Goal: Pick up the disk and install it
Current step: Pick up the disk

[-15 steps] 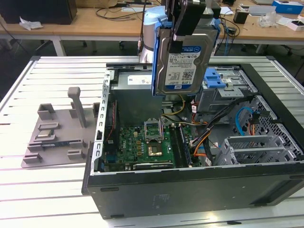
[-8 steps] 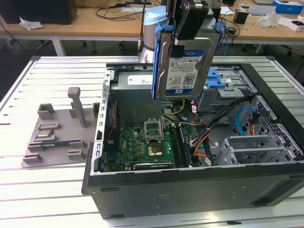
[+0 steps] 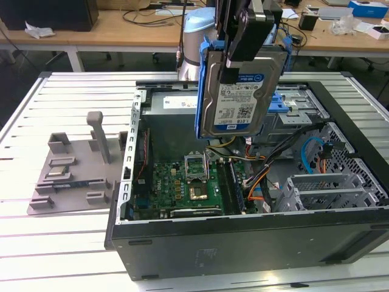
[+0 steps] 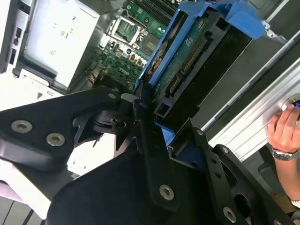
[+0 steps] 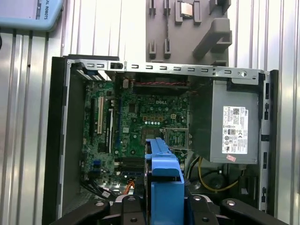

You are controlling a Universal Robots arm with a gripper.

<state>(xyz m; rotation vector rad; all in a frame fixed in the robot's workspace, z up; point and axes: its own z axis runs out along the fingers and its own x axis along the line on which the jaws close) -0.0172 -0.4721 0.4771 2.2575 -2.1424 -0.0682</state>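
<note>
We judge the pick-up done and the install not yet made. The gripper [image 3: 237, 56] is clamped tight on the upper end of the disk [image 3: 240, 91], its fingers [image 4: 140, 110] pinching the blue bracket from both sides in the second wrist view. The disk hangs roughly upright, label facing the exterior view, lifted clear of everything and touching nothing but the gripper. Below it lies the open case [image 3: 243, 243], which sits on the tabletop [image 3: 61, 243] toward the exterior view's right edge. In the first wrist view the disk's blue bracket [image 5: 164, 176] is over the motherboard [image 5: 140, 126], beside the power supply [image 5: 234, 129]. The silver cage [image 3: 319, 190] at the case's corner nearest the tabletop's front right stands well apart from the disk, so the disk is seated in no bay. A grey fixture [image 3: 73, 176] rests on the tabletop toward the exterior view's left, apart from the work. A person's hand [image 4: 286, 129] lies on the tabletop beyond the case wall, near the rail but clear of the gripper.
</note>
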